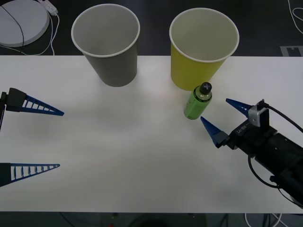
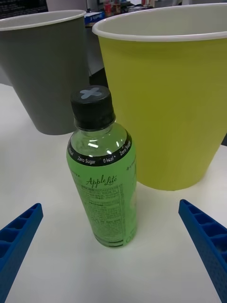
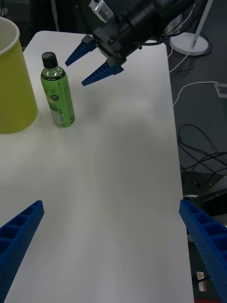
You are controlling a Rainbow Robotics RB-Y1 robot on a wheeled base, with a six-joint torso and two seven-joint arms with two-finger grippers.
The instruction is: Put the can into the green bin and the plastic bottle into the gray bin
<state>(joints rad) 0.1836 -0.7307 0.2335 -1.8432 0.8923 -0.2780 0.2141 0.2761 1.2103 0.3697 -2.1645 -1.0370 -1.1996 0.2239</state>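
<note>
The plastic bottle (image 1: 198,101), clear with a green label and black cap, stands upright on the white table, just in front of the green bin (image 1: 203,47). To the left of that bin stands the gray bin (image 1: 106,42). My right gripper (image 1: 214,109) is open, low over the table, its fingertips a short way from the bottle on its right-front side, not touching it. In the right wrist view the bottle (image 2: 101,175) stands between and beyond the blue fingers (image 2: 19,236). My left gripper (image 1: 60,139) hangs open at the table's left edge. The can is out of view.
The white table (image 1: 132,156) is bare across its middle and front. Off its far-left corner, a round white disc (image 1: 19,21) with a cable lies on the dark floor. In the left wrist view, cables (image 3: 198,142) lie on the floor beyond the table's edge.
</note>
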